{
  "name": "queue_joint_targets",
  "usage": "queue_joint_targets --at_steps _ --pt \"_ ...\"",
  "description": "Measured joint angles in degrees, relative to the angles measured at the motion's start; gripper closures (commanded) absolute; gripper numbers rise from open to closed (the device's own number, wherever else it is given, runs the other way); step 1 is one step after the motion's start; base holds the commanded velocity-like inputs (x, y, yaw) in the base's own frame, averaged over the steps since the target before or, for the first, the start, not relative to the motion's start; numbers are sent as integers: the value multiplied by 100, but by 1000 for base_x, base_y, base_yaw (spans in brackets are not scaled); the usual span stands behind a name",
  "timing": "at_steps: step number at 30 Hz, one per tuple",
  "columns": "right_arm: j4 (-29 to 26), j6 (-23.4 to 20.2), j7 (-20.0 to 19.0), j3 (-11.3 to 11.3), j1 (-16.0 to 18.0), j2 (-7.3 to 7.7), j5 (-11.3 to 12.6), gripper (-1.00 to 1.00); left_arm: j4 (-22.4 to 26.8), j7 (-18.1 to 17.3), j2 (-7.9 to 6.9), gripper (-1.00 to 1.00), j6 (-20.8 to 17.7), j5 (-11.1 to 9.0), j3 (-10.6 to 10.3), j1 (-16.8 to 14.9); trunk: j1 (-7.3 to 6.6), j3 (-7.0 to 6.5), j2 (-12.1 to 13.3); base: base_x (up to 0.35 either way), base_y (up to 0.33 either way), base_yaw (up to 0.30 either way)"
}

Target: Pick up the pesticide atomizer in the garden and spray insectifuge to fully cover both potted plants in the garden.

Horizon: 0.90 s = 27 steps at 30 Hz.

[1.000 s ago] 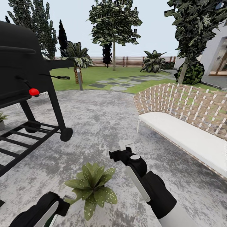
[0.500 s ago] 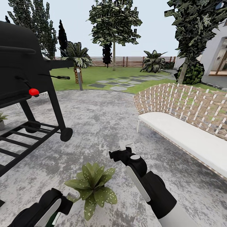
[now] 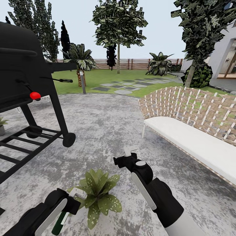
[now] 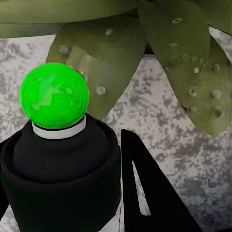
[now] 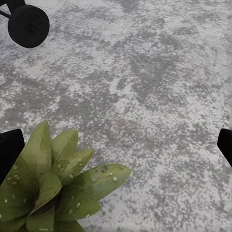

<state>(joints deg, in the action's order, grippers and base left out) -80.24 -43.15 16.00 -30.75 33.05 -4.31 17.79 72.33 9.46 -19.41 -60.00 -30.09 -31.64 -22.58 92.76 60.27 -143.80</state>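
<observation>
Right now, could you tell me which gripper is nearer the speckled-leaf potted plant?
Left. The left gripper, holding the atomizer, is close to the potted plant's leaves; the right gripper hovers beyond it.

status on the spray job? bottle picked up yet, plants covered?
Done: the dark green atomizer bottle is in the left gripper. In hand: its spray head, showing bright green, points at the speckled broad-leaved potted plant. Coverage can't be judged. Left: the second plant in a grey pot beside the black grill.
</observation>
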Motion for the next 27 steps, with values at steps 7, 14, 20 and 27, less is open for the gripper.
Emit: queue_joint_targets --at_steps 7,14,20,27 --pt "0 0 0 -1 0 0 -3 -100 -217 0 82 100 1 -9 -9 0 0 0 0 0 0 0" --pt "0 0 0 1 0 0 -2 -100 -295 12 138 100 0 31 37 -27 0 0 0 0 0 0" --pt "40 -5 3 16 0 0 -1 -100 -119 34 35 100 0 42 335 -20 0 0 0 0 12 0" --pt "-31 -16 -8 388 1 62 -10 -100 -152 21 7 100 0 19 345 -18 0 0 0 0 300 -55"
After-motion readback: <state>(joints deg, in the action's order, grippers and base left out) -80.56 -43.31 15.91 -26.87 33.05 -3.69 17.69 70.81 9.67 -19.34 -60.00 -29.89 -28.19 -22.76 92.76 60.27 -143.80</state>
